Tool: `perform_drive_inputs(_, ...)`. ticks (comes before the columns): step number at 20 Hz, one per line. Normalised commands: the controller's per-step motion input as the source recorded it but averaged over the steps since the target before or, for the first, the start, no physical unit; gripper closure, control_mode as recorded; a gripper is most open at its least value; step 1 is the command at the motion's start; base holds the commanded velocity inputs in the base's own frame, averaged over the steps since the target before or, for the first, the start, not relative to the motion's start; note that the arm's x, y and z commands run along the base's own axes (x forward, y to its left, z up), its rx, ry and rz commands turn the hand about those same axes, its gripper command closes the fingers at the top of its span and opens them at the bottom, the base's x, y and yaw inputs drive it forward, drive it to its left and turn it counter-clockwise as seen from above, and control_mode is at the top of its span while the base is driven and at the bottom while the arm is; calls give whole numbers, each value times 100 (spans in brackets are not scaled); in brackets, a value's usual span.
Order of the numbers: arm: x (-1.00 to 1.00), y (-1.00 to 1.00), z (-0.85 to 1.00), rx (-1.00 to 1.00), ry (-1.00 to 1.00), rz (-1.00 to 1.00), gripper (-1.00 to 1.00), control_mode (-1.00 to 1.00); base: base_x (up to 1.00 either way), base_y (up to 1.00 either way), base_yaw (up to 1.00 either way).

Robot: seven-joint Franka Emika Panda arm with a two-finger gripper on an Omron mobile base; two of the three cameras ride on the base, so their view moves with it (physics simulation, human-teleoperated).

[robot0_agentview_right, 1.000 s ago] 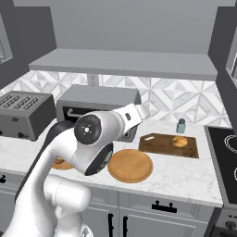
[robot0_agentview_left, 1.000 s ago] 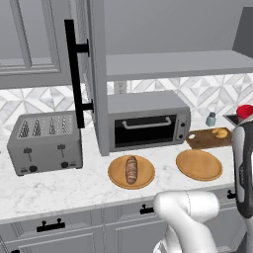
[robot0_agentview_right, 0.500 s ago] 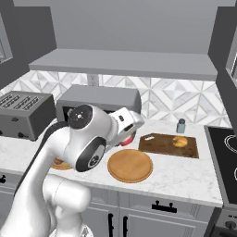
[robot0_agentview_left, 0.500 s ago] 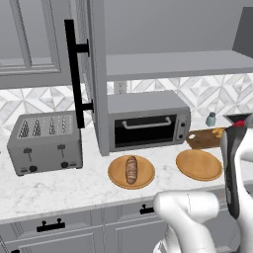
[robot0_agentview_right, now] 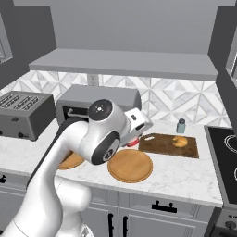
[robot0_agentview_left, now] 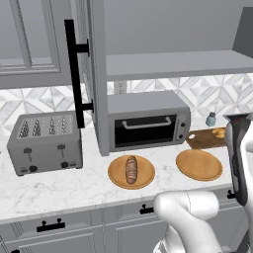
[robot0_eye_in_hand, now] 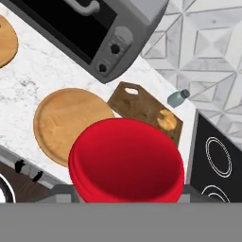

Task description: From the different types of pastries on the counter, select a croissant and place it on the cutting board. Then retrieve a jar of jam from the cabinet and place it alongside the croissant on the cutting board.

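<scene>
Hand view: gripper [robot0_eye_in_hand: 126, 201] closed on the jar of jam [robot0_eye_in_hand: 126, 159], its red lid foremost, held above the counter [robot0_eye_in_hand: 42, 75].
Cutting board [robot0_eye_in_hand: 144, 111]: dark brown, at 12 o'clock from the lid.
Croissant [robot0_eye_in_hand: 166, 119]: golden, lying on the board's stove-side end.
Round wooden plate [robot0_eye_in_hand: 64, 124]: at 9 o'clock from the lid, just beside the board.
Grey-blue bottle [robot0_eye_in_hand: 178, 98]: near the board, by the tiled wall.
Toaster oven [robot0_eye_in_hand: 85, 28]: at 11 o'clock.
Left base view: dark loaf [robot0_agentview_left: 131, 169] on a second plate [robot0_agentview_left: 131, 172]; cabinet [robot0_agentview_left: 96, 74] door open.
</scene>
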Motion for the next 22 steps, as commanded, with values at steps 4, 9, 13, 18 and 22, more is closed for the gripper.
perform_drive_inputs(4,52,0,-31,5,-5,0,100,-100,0,0,0)
perform_drive_inputs(9,72,0,-29,1,-4,-3,100,-100,0,0,0)
perform_drive_inputs(13,77,-3,-34,0,-1,-8,100,-100,0,0,0)
perform_drive_inputs(18,59,-35,-42,8,0,-10,100,-100,0,0,0)
perform_drive_inputs(22,49,-60,-46,17,0,-5,100,-100,0,0,0)
